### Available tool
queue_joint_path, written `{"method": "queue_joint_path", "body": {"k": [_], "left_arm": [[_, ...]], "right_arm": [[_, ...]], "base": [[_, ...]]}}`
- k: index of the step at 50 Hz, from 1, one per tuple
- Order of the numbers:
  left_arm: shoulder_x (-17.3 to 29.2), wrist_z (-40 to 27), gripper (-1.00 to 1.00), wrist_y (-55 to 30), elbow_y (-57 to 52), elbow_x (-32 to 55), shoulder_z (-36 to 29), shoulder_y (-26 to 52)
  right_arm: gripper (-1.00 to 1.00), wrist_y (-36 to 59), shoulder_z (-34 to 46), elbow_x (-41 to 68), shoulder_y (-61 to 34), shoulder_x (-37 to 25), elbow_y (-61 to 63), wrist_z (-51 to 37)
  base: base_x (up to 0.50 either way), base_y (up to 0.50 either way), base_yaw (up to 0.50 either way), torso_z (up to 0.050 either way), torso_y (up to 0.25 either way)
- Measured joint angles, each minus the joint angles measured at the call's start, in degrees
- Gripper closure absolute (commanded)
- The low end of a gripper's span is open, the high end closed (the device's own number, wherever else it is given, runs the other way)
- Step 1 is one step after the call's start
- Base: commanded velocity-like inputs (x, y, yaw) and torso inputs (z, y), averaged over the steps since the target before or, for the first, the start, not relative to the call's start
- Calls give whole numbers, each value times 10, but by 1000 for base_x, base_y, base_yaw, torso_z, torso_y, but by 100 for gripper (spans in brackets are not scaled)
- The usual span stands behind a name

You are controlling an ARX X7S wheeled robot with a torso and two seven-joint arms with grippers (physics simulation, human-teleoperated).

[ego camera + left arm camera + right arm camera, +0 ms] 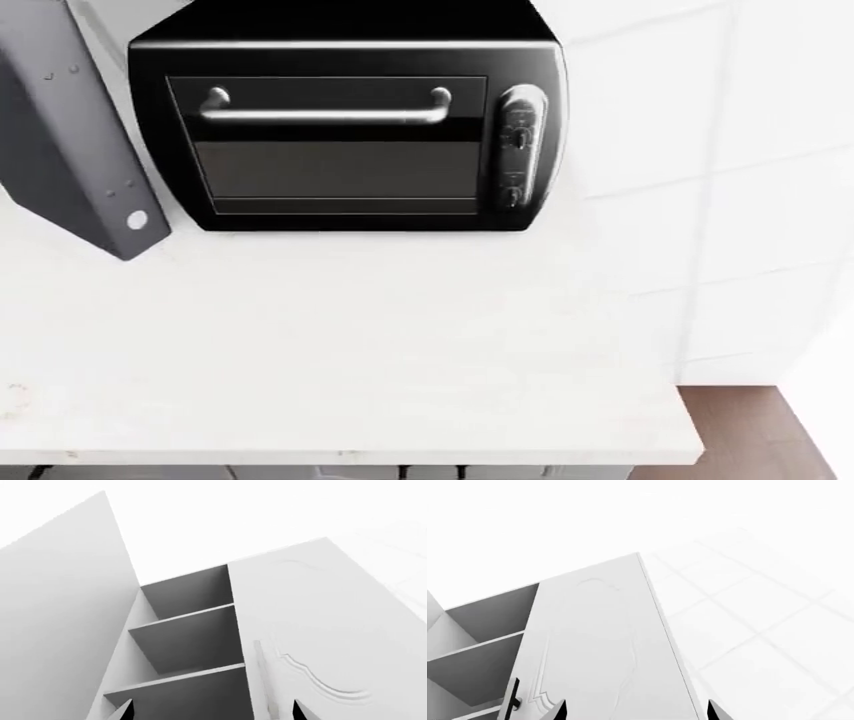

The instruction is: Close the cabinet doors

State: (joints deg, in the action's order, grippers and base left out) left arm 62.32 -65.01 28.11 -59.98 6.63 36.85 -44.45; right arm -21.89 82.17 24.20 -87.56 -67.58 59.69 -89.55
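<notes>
Overhead, one of the cabinet doors hangs open at 9 o'clock: rigid, hinged, light. Push its flat face; both jaws spread, holding nothing.

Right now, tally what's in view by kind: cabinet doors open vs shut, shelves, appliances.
Open cabinet doors: 1, the open cabinet door, swung out.
Shut cabinet doors: 1, the shut cabinet door, with a moulded panel.
Cabinet shelves showing: 2, upper shelf and lower shelf.
Appliances: 1, the black toaster oven on the white counter.
Total: 5
</notes>
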Motion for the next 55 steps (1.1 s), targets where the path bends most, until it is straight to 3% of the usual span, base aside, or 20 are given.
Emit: {"method": "queue_joint_path", "body": {"k": [21,55], "left_arm": [[-82,82,-100,71,29,121,79,23],[-109,123,-100,71,27,141,65,58]], "right_arm": [[-100,-4,-35,1,37,-2,-2,8],[-100,-10,-74,-3,77,-2,-7,17]], "base": [[0,500,0,0,0],[74,446,0,0,0]]}}
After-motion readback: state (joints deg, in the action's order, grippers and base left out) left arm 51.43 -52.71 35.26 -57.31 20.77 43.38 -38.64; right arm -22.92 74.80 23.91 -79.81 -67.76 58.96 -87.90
